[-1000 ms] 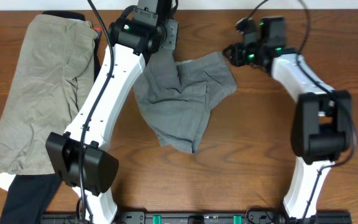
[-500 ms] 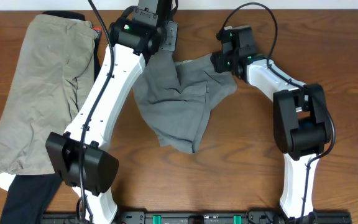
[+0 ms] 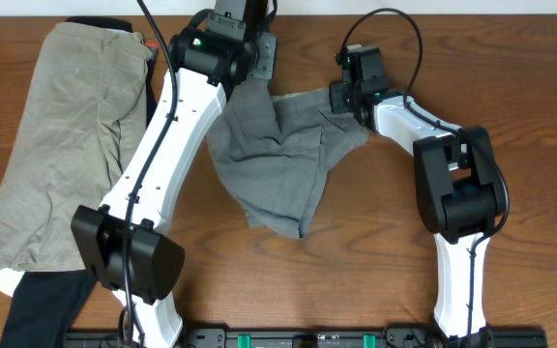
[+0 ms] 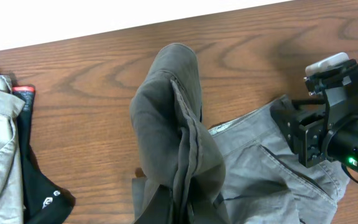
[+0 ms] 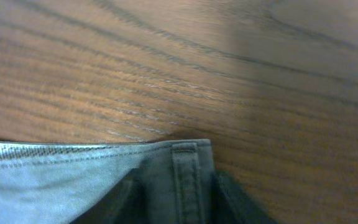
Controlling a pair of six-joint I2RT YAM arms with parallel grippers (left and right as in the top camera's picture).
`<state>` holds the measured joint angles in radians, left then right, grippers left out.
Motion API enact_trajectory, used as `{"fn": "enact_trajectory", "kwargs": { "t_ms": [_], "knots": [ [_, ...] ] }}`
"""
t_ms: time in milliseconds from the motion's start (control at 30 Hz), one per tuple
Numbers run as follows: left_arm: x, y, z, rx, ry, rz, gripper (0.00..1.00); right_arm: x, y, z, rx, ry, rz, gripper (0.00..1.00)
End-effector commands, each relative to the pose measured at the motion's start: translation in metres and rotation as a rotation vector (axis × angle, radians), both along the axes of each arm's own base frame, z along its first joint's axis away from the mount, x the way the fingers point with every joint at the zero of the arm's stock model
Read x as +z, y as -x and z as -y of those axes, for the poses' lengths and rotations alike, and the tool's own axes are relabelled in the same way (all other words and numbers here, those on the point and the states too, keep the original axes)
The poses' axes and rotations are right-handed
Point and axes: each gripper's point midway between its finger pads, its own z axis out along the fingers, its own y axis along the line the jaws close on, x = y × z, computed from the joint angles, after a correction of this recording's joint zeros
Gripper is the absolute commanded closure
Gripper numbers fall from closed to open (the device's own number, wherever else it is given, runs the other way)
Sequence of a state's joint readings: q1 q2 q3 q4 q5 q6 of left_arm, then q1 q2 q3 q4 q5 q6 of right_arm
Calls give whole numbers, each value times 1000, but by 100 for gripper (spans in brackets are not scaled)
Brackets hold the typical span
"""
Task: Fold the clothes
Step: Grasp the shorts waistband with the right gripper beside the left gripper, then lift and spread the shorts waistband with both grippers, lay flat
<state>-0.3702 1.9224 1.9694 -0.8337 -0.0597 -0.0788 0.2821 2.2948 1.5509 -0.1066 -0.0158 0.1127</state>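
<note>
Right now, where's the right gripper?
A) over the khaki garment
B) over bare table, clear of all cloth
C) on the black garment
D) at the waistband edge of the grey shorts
D: overhead, the right gripper sits at the upper right edge of the grey shorts, and its wrist view shows a belt loop between its fingers.
</note>
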Motion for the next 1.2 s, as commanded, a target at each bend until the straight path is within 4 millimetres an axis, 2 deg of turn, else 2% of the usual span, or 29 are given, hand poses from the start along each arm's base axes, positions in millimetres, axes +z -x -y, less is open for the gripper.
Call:
{"fn": "enact_trajectory", "kwargs": {
  "t_ms": [0,33,67,167,233,267,400,533,600,733,833,1033,1167],
  "knots": [
    [11,-1,-5,19,-8,28,94,-12,2,0,-35,-6,-27,86],
    [12,-2,-7,27,-16,33,94,-10,2,0,-40,-12,-26,97],
    [12,-3,-9,35,-24,39,94,-9,1,0,-42,-20,-26,99],
    [19,-6,-14,50,-27,67,94,9,-1,2,-60,-42,-5,99],
    [29,-9,-19,60,-17,96,94,37,-6,8,-70,-54,34,99],
    [37,-10,-22,69,-10,117,94,53,-7,13,-78,-60,57,99],
    [80,-10,-39,103,31,229,94,141,-8,41,-105,-78,180,99],
    [136,2,-54,127,80,365,94,235,14,76,-125,-85,301,99],
    [164,15,-58,128,103,428,94,276,33,93,-144,-84,352,99],
    [207,47,-60,95,159,514,94,337,76,118,-174,-79,425,99],
    [237,78,-56,31,220,564,94,379,119,129,-177,-67,482,99],
    [280,149,-55,-79,306,629,94,436,205,135,-171,-72,576,99],
    [287,181,-63,-89,313,635,94,454,245,139,-170,-62,622,99]
  ]
}}
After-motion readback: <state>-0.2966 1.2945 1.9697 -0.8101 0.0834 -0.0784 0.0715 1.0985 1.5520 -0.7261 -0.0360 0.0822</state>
